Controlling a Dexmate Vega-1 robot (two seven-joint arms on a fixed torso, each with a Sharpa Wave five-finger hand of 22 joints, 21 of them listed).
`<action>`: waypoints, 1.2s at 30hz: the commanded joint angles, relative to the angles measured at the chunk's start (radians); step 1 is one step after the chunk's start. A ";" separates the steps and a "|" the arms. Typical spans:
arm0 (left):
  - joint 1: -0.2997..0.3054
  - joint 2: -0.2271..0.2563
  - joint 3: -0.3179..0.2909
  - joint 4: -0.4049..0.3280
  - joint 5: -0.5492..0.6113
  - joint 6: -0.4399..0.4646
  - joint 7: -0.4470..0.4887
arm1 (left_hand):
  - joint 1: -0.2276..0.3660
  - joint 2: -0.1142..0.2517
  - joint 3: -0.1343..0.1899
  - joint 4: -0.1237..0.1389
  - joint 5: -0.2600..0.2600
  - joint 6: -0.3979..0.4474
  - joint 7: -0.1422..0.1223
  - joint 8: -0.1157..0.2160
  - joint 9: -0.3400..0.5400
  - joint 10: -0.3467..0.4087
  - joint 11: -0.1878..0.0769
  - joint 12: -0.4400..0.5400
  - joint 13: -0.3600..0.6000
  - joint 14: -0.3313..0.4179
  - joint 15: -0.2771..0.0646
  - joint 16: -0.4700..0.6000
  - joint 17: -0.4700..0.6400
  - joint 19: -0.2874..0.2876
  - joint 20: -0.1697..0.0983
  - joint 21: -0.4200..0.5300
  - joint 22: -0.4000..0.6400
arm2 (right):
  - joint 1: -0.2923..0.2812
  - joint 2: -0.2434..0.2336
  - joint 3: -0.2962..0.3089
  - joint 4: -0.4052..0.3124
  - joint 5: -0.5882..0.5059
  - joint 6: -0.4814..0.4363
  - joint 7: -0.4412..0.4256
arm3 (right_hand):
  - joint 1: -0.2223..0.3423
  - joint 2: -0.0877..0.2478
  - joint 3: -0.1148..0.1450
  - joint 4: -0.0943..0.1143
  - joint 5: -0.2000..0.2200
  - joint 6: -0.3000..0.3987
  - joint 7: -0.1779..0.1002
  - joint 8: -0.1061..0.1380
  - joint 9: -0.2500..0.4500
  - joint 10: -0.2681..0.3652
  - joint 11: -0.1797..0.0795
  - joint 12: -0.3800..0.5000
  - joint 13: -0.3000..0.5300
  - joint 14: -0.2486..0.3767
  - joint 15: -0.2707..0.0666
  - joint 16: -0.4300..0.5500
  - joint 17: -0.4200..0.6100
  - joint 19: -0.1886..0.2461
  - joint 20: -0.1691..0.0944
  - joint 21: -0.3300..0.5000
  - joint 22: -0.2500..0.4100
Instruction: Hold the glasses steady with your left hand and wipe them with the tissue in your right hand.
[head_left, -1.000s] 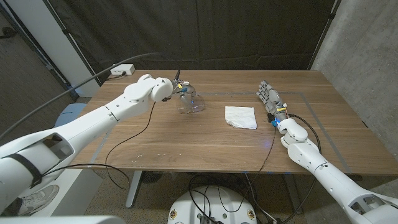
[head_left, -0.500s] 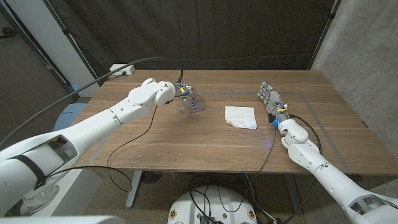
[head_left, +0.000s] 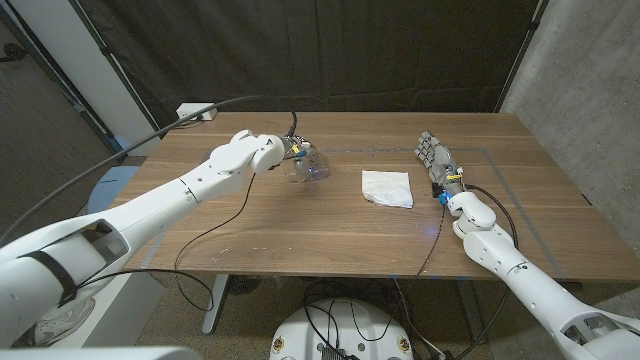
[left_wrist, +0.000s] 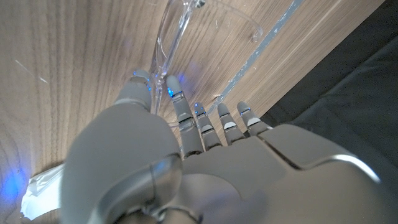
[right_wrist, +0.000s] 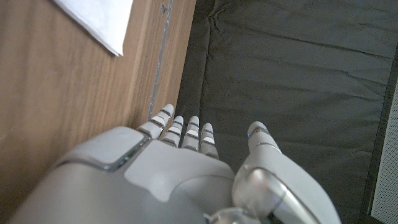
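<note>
Clear-framed glasses (head_left: 309, 169) sit on the wooden table (head_left: 300, 230) at the back left of middle. My left hand (head_left: 291, 150) is right at them, on their left. In the left wrist view my left hand (left_wrist: 186, 143) reaches out with straight fingers, and a clear temple of the glasses (left_wrist: 163, 59) runs between the thumb and the nearest finger with a small gap showing. A white folded tissue (head_left: 387, 188) lies flat at the table's middle right; its corner shows as tissue (right_wrist: 99, 18). To the right of it my right hand (head_left: 436, 160) stands on its edge, fingers straight, holding nothing.
A white power strip (head_left: 196, 112) lies at the table's back left corner, with a grey cable running off to the left. A thin black cable (head_left: 215, 225) hangs from my left arm over the table. A pale tape line (head_left: 510, 165) marks the right side. Black curtain behind.
My left arm has lowered the hand a little at the glasses. The glasses, the tissue and my right hand have stayed where they were.
</note>
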 joint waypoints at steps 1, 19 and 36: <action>0.021 -0.002 -0.002 0.006 0.012 0.009 0.050 | 0.024 0.023 0.024 -0.002 -0.010 0.045 0.001 0.005 -0.006 0.027 -0.008 0.012 -0.004 0.022 -0.051 -0.003 0.001 0.013 0.000 0.011 -0.002 | -0.004 -0.005 0.001 -0.007 -0.015 0.001 -0.018 | 0.002 -0.007 -0.005 0.002 0.002 0.014 0.000 0.002 0.002 0.006 0.001 0.003 0.003 0.009 0.003 0.004 0.005 0.008 -0.001 0.001 0.003; 0.081 0.020 -0.036 -0.023 0.016 0.041 0.169 | 0.103 0.079 0.101 -0.008 -0.021 0.249 0.000 0.031 -0.015 0.145 -0.030 0.043 -0.036 0.129 -0.099 -0.009 -0.013 0.072 -0.014 0.040 -0.010 | -0.004 -0.013 -0.003 -0.026 -0.027 -0.006 -0.028 | -0.001 -0.009 -0.008 0.003 0.002 0.016 0.001 0.002 0.002 0.009 0.001 0.004 0.003 0.010 0.003 0.004 0.005 0.009 -0.001 0.001 0.003; 0.167 0.034 -0.121 -0.108 -0.036 0.116 0.317 | 0.079 0.109 0.126 0.029 -0.027 0.244 0.083 0.024 0.009 0.217 -0.033 0.058 -0.042 0.187 -0.100 -0.006 -0.018 0.100 -0.006 0.055 -0.012 | -0.024 -0.019 -0.001 -0.055 -0.031 -0.003 -0.038 | -0.002 -0.008 -0.009 0.004 0.002 0.016 0.001 0.001 0.002 0.010 0.001 0.003 0.003 0.010 0.002 0.004 0.005 0.008 -0.001 0.000 0.003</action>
